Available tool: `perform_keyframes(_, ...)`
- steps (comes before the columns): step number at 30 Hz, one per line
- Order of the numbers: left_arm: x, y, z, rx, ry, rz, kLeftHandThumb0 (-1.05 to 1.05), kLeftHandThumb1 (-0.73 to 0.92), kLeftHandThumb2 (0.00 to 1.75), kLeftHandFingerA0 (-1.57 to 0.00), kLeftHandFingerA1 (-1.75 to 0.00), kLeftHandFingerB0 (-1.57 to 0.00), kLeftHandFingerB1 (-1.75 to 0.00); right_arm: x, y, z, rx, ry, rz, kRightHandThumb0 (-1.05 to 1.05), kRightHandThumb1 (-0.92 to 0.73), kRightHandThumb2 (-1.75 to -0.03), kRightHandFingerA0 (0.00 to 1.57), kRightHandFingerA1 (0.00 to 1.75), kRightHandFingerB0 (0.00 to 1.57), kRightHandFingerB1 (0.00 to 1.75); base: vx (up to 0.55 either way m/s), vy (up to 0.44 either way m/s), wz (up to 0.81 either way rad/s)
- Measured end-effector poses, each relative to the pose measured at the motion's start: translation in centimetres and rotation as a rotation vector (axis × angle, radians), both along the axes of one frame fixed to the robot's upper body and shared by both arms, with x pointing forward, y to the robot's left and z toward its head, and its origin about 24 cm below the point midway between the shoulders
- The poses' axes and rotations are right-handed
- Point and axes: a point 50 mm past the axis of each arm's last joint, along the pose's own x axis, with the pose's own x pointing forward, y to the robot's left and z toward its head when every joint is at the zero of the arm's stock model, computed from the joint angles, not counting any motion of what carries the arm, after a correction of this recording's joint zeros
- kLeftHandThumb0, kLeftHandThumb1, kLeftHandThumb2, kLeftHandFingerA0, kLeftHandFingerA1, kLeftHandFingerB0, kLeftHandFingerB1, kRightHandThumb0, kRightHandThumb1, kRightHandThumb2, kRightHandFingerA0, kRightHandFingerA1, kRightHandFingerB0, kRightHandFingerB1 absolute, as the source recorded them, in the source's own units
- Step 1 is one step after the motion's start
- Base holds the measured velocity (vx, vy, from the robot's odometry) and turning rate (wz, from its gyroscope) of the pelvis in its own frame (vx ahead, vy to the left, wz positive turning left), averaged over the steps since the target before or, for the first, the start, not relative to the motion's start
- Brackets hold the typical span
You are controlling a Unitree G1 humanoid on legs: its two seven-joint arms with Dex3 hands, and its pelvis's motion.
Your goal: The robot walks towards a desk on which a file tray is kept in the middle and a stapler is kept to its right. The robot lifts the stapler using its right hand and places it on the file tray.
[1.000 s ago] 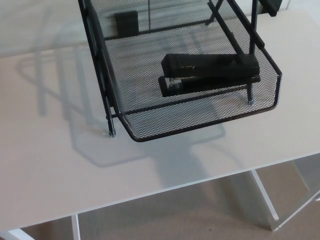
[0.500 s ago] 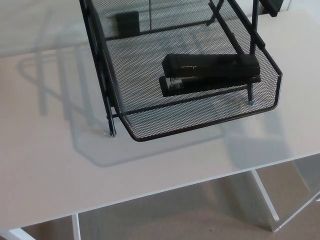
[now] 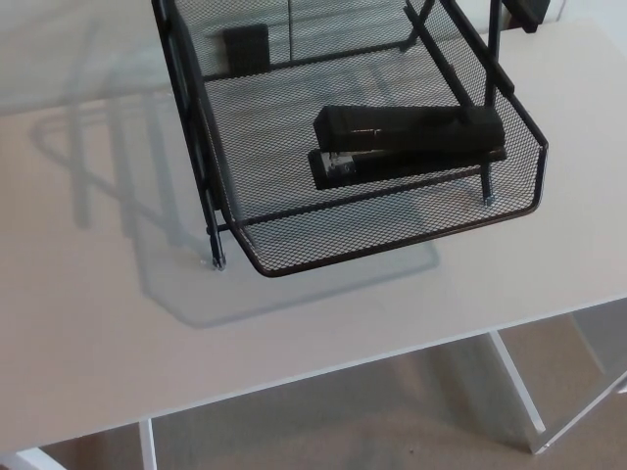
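The pale tabletop (image 3: 98, 323) bore the file tray (image 3: 392, 235). The stapler (image 3: 407, 142) lay flat inside it toward three o'clock, apparently delivered. Neither hand showed, so their fingers couldn't be judged.

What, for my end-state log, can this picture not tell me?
Head view, what cannot be made out:
Left hand and right hand: out of frame, so nothing about them shows.
Black wire-mesh file tray: its rear is cut off by the top edge.
Small black rectangular object seen through the tray's mesh: too indistinct to identify.
Dark object at the top right corner: mostly cut off by the top edge.
White desk: its sides run past the picture edges.
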Motion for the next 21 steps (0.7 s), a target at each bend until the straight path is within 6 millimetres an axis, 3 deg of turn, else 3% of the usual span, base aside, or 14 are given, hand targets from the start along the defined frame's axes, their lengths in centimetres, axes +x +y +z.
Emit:
perform_keyframes(1,0.0,0.0,0.0,0.0,0.001,0.001,-0.54,0.83,0.66,-0.26,-0.43,-0.29,-0.38,-0.6,-0.3,-1.3,0.061,-0.005,-0.038,-0.47,-0.59,-0.87,0.0,0.3,0.0,0.08,0.0,0.0,0.0)
perform_keyframes(2,-0.1,0.0,0.0,0.0,0.001,0.002,-0.61,0.73,1.02,-0.31,-0.58,-0.3,-0.53,-1.1,-0.5,-2.4,0.111,-0.008,-0.07,-0.43,-0.72,-0.63,0.0,0.31,0.0,0.16,0.0,0.0,0.0)
perform_keyframes(3,-0.1,0.0,0.0,0.0,0.002,0.003,-0.58,0.72,1.04,-0.36,-0.61,-0.29,-0.53,-1.7,-0.7,-3.9,0.176,-0.008,-0.107,-0.46,-0.73,-0.61,0.01,0.63,0.0,0.18,0.0,0.0,0.0)
perform_keyframes(5,-0.3,0.1,0.0,0.0,0.005,0.005,-0.6,0.71,1.02,-0.32,-0.58,-0.24,-0.5,-2.8,-0.5,-6.6,0.287,0.0,-0.17,-0.43,-0.7,-0.6,0.0,0.66,0.0,0.25,0.0,0.0,0.0)
perform_keyframes(6,-0.4,0.1,0.0,-0.001,0.005,0.007,-0.54,0.87,0.65,-0.33,-0.43,-0.28,-0.35,-3.5,-0.2,-8.2,0.348,0.009,-0.206,-0.45,-0.68,-0.62,0.0,0.65,0.0,0.29,0.0,0.0,0.0)
perform_keyframes(8,-0.5,0.1,0.0,0.0,0.005,0.012,-0.53,0.87,0.65,-0.33,-0.43,-0.28,-0.36,-4.7,0.7,-10.9,0.443,0.032,-0.259,-0.55,-0.65,-0.62,0.13,0.67,0.05,0.26,0.0,0.0,0.0)
perform_keyframes(9,-0.5,0.1,0.0,0.0,0.005,0.012,-0.58,0.72,1.03,-0.32,-0.57,-0.21,-0.48,-4.7,0.7,-10.9,0.443,0.032,-0.259,-0.49,-0.61,-0.6,0.26,0.65,0.09,0.27,0.0,0.0,0.0)
perform_keyframes(10,-0.5,0.2,0.0,0.0,0.004,0.018,-0.58,0.72,1.03,-0.32,-0.57,-0.21,-0.48,-5.9,2.0,-13.7,0.52,0.085,-0.3,-0.49,-0.61,-0.6,0.26,0.65,0.09,0.27,0.0,0.0,0.0)
perform_keyframes(11,-0.6,0.2,0.0,0.001,0.005,0.017,-0.52,0.88,0.66,-0.29,-0.43,-0.27,-0.36,-6.4,2.5,-14.7,0.541,0.119,-0.31,-0.47,-0.61,-0.61,0.24,0.63,0.09,0.25,0.0,0.0,0.0)
perform_keyframes(12,-0.6,0.3,0.1,-0.002,-0.001,0.025,-0.53,0.88,0.66,-0.32,-0.44,-0.3,-0.37,-7.1,3.3,-16.0,0.567,0.176,-0.323,-0.41,-0.6,-0.59,0.28,0.68,0.1,0.28,0.0,0.0,0.0)
perform_keyframes(16,-0.6,0.5,0.2,-0.004,-0.014,0.031,-0.53,0.89,0.66,-0.32,-0.46,-0.3,-0.38,-8.4,4.7,-18.7,0.642,0.306,-0.336,-0.43,-0.54,-0.78,0.0,0.21,0.04,0.21,0.0,0.0,0.0)
perform_keyframes(18,-0.7,0.5,0.2,-0.004,-0.014,0.026,-0.54,0.86,0.65,-0.31,-0.44,-0.31,-0.38,-9.0,4.9,-19.4,0.663,0.383,-0.313,-0.38,-0.61,-0.59,0.0,0.34,0.07,0.24,0.0,0.0,0.0)
perform_keyframes(19,-0.8,0.6,0.2,-0.004,-0.014,0.027,-0.61,0.74,1.02,-0.29,-0.55,-0.29,-0.51,-9.4,4.8,-19.5,0.662,0.419,-0.302,-0.39,-0.54,-0.71,0.03,0.33,0.07,0.2,0.0,0.0,0.0)
perform_keyframes(21,-0.9,0.6,0.2,-0.003,-0.01,0.027,-0.62,0.73,1.01,-0.28,-0.54,-0.27,-0.5,-9.6,4.7,-19.4,0.659,0.435,-0.294,-0.38,-0.54,-0.72,0.02,0.32,0.07,0.21,0.0,0.0,0.0)
